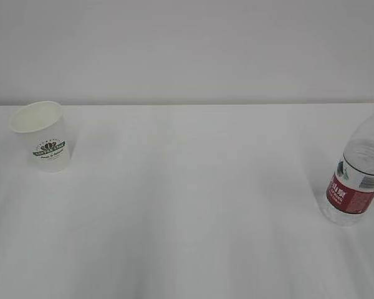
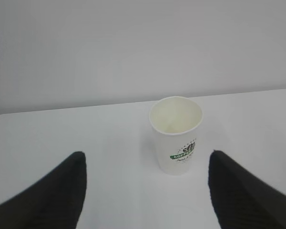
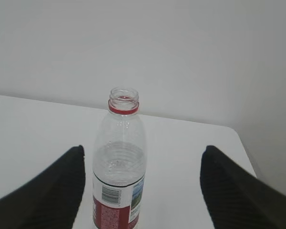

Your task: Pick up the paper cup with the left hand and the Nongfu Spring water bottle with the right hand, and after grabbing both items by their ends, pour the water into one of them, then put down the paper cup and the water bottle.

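The white paper cup [image 1: 42,135] with a green logo stands upright at the table's far left, and its cream inside looks empty. In the left wrist view the paper cup [image 2: 176,135] stands ahead of my left gripper [image 2: 146,160], which is open, its black fingers [image 2: 62,191] wide apart and short of the cup. The Nongfu Spring water bottle [image 1: 356,174] stands uncapped at the right edge, its top cut off by the frame. In the right wrist view the water bottle [image 3: 119,167] stands between the spread fingers [image 3: 238,191] of my open right gripper [image 3: 141,155], nearer the left one, untouched. Water fills its lower part.
The white table [image 1: 193,205] runs back to a plain white wall [image 1: 187,50]. The table's right edge and corner [image 3: 236,136] show in the right wrist view, close to the bottle. Neither arm shows in the exterior view.
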Robot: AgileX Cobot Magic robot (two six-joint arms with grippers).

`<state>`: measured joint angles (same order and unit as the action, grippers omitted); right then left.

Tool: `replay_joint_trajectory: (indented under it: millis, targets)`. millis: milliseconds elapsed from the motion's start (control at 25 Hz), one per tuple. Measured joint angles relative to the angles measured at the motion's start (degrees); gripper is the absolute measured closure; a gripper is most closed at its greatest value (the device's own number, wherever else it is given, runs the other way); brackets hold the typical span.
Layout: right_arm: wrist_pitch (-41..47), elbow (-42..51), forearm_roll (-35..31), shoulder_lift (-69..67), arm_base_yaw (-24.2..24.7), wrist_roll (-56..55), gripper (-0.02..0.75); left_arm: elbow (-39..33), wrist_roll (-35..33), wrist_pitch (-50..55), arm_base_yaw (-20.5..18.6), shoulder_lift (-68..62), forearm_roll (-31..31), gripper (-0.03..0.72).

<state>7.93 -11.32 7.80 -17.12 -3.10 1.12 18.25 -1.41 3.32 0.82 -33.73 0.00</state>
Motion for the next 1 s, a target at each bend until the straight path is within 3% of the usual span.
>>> replay_joint_trajectory:
  millis: [1000]
  targets:
    - [-20.46,0.09,0.32,-23.61,-0.12,0.00,0.170,0.00,0.00,-18.39,0.00,-21.25,0.00,0.109]
